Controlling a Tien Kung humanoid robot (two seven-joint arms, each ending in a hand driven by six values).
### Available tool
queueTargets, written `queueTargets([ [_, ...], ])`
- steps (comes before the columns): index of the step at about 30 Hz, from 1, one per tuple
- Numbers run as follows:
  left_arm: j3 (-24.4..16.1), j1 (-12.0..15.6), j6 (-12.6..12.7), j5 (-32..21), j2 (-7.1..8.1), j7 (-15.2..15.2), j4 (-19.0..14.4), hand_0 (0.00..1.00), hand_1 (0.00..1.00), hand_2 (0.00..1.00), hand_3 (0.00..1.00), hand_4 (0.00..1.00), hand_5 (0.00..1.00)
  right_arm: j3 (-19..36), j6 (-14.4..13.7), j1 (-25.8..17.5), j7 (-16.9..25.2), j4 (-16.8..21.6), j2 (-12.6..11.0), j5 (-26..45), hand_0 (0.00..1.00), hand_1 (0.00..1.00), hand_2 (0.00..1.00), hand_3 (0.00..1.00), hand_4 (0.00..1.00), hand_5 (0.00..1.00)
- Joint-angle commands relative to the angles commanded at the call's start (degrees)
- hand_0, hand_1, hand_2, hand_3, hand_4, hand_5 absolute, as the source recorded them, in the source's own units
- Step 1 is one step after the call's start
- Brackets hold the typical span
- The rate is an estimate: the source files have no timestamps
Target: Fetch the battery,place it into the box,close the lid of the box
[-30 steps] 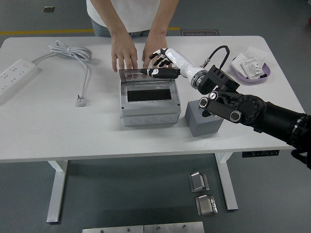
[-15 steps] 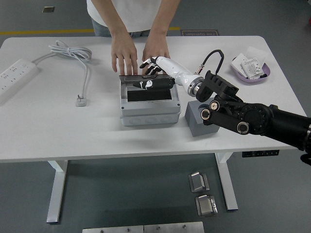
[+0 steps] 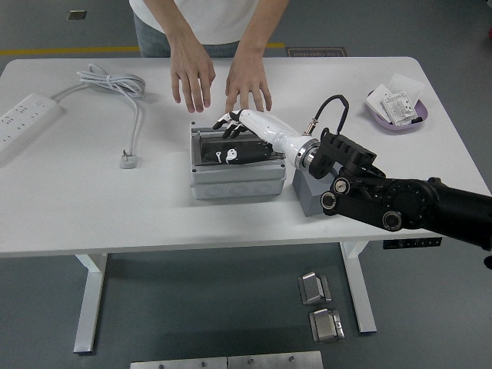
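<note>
The grey box [image 3: 234, 183] stands at the table's middle. Its dark transparent lid [image 3: 257, 151] lies lowered over the opening, nearly flat. My right hand [image 3: 233, 131] rests on top of the lid, fingers spread toward its back edge, thumb toward the front; it holds nothing. No battery shows; the box's inside is hidden by the lid and my hand. A person at the far side holds both hands [image 3: 192, 73] open just behind the box, off it. My left arm is out of view.
A grey block [image 3: 307, 198] stands right of the box under my forearm. A purple tray [image 3: 400, 117] with white items sits far right. A power strip [image 3: 23, 119], coiled cable [image 3: 115, 81] and plug [image 3: 128, 159] lie at the left.
My right hand brought the lid down from upright at the box's back to nearly flat. The person's hands left the box's back edge and pulled away.
</note>
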Motion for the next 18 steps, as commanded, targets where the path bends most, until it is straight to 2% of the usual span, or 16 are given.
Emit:
queueTargets([
  [7,-0.01,0.23,0.07,-0.07,-0.18,0.02,0.0,0.661,0.723,0.621,0.675,0.357,0.002,6.03,1.54,-2.97,-1.91,0.89,-2.21,-3.99,0.757,0.655,0.648,0.742,0.975,0.701],
  [13,0.36,0.67,0.21,-0.79,-0.61,-0.4,0.03,0.661,0.724,0.621,0.675,0.356,0.002,15.93,3.97,-10.06,-4.82,3.6,-4.36,-11.01,0.756,0.655,0.648,0.744,0.976,0.703],
  [18,0.46,1.34,0.29,-1.08,-1.04,-0.51,0.05,0.661,0.723,0.621,0.676,0.355,0.002,25.78,8.88,-16.36,-9.8,7.15,-5.21,-17.12,0.751,0.654,0.642,0.744,0.975,0.702],
])
